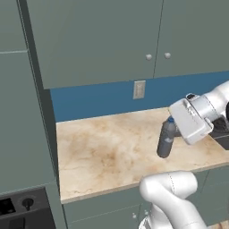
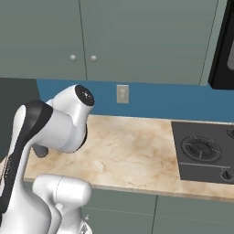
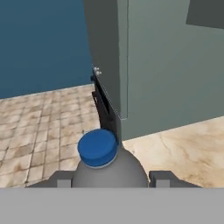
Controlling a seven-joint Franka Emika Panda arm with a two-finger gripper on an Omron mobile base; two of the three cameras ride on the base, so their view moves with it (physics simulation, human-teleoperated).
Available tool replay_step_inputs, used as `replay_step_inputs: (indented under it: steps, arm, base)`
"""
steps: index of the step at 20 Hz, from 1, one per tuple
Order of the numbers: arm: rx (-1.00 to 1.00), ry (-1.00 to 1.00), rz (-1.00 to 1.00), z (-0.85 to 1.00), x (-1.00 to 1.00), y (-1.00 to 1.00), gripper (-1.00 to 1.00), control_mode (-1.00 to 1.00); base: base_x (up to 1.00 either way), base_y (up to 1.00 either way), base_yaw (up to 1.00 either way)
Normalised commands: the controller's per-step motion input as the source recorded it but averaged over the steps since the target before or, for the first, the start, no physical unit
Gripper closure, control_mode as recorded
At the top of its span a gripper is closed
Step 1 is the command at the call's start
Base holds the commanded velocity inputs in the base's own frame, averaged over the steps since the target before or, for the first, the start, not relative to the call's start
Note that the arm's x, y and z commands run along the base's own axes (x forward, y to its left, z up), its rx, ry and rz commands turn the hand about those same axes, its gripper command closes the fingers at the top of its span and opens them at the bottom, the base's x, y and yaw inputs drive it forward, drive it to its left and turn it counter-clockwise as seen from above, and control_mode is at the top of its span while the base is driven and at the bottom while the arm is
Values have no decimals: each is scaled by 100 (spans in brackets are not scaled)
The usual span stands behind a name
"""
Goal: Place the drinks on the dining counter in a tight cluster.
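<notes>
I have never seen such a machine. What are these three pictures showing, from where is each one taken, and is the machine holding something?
The machine is a white robot arm with dark joints, standing in front of a kitchen counter in a computer-rendered kitchen. Two pictures come from cameras on its base, behind the arm: one looks from its left side, one from its right. The third comes from a camera on the hand itself, looking along the gripper.

On the beige wall counter stands a small greyish water bottle with a blue cap. In the hand view, the two dark fingers sit on either side of the bottle's shoulder, so the gripper seems closed on it. The bottle looks slightly tilted; whether it is already lifted off the counter is hard to tell.

The right view also shows a black stovetop set into the counter.
</notes>
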Motion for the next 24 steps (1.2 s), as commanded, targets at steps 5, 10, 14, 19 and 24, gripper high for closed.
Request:
replay_step_inputs:
  steps: [5, 10, 14, 19, 24]
  arm:
    - [0, 0, 0, 0, 0, 0, 100, 100]
    - [0, 0, 0, 0, 0, 0, 100, 100]
    - [0, 0, 0, 0, 0, 0, 100, 100]
    - [0, 0, 0, 0, 0, 0, 100, 100]
    - [0, 0, 0, 0, 0, 0, 100, 100]
  base:
    - [-85, -50, -14]
    - [-75, -45, -15]
    - [-33, -4, -64]
    - [-4, 3, -98]
    - [0, 0, -100]
